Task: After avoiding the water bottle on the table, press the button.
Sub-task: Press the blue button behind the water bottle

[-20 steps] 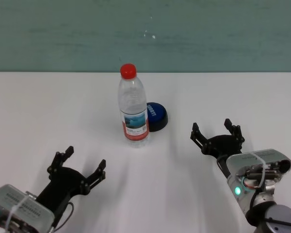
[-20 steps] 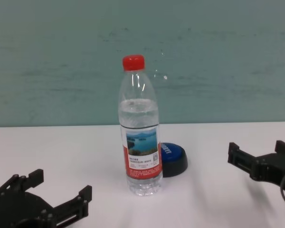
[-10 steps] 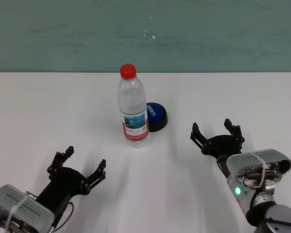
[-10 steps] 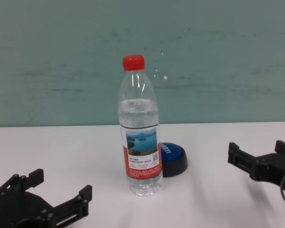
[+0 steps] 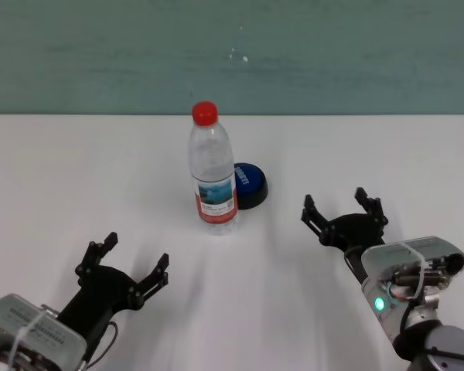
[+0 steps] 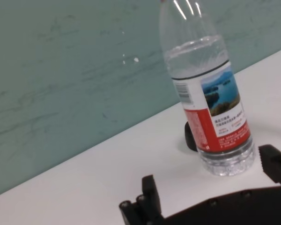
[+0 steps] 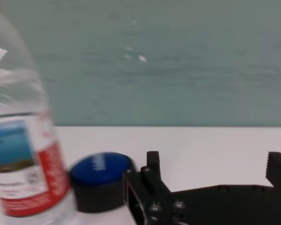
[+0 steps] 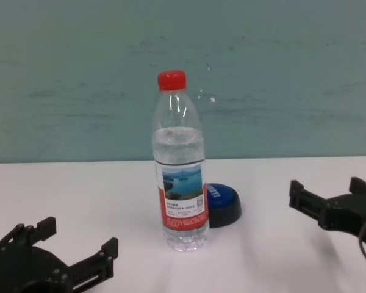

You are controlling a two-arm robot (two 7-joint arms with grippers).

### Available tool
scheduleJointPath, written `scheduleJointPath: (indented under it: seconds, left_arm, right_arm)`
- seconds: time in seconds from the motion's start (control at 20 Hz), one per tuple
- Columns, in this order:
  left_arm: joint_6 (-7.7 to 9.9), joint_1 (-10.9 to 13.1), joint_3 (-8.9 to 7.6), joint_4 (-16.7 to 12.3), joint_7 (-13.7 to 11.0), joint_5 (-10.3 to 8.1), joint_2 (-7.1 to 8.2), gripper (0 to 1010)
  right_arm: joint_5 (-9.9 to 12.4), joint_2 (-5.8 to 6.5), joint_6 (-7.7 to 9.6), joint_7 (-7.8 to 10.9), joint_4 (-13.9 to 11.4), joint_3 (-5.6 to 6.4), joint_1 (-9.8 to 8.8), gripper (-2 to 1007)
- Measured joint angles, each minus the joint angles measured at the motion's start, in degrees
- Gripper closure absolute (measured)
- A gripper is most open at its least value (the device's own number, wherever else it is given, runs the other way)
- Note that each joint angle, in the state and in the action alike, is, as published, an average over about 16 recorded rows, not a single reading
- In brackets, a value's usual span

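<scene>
Right gripper (image 5: 344, 213) has crept slightly toward the button (image 5: 249, 185).
I see both grippers' fingers apart; left gripper (image 5: 124, 267) lower left; water bottle (image 5: 213, 173) upright on tabletop (image 5: 77, 178), partly filled.

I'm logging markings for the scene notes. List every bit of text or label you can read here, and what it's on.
Nothing can be read word for word.
Water bottle label: a lake photo with small print and a code below it, too small to read.
Button: short white lettering on the blue top, too blurred to read.
</scene>
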Motion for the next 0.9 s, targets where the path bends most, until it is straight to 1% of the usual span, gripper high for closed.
scheduleJointPath:
  seconds: [0.4,0.65,0.9]
  left_arm:
    - [-0.02,0.0,0.0,0.0,0.0,-0.01,0.0,10]
    - [-0.01,0.0,0.0,0.0,0.0,0.0,0.0,10]
    - [-0.01,0.0,0.0,0.0,0.0,0.0,0.0,10]
  right_arm:
    - [-0.2,0.25,0.74,2.88,-2.6,0.82,-0.98,1]
    - [-0.7,0.51,1.67,4.84,-4.4,1.47,-1.55,1]
    - [-1.0,0.9,2.97,6.84,-6.0,2.27,-2.27,1]
